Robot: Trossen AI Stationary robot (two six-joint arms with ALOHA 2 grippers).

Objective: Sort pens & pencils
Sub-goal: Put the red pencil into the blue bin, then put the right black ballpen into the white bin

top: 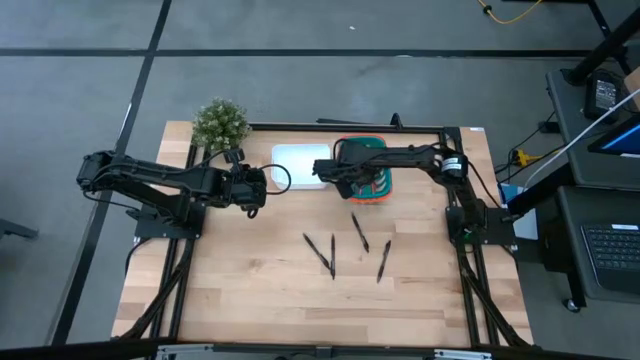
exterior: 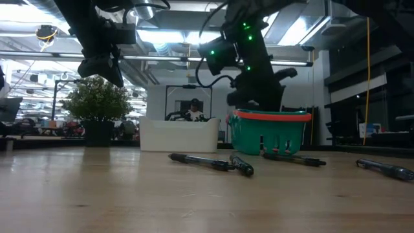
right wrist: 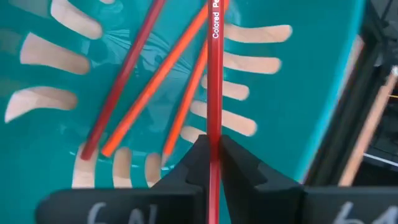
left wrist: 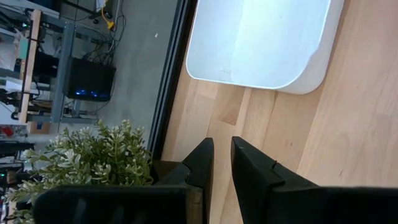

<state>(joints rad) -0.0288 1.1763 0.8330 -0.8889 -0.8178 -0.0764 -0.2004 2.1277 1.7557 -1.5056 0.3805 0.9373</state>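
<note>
- The right gripper (right wrist: 213, 149) pinched a red pencil (right wrist: 214, 93) over the teal basket (top: 372, 180), upper centre of the high view, where three more pencils (right wrist: 149, 74) lay.
- Four pens (top: 345, 250) lay on the table (top: 250, 290), centre frame.
- The left gripper (left wrist: 222, 158), fingers slightly apart and empty, hung beside the white tray (top: 300, 166).

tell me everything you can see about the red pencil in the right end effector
The red pencil is a thin, straight, glossy red stick with white lettering reading "Colored" near its far end. It looks like painted wood. The right end effector is shut on it, its two dark fingers pinching the shaft, and holds it over the inside of the teal basket. Three more pencils, red and orange, lie on the slotted basket floor beneath it. Whether it touches them or the floor cannot be told.
</note>
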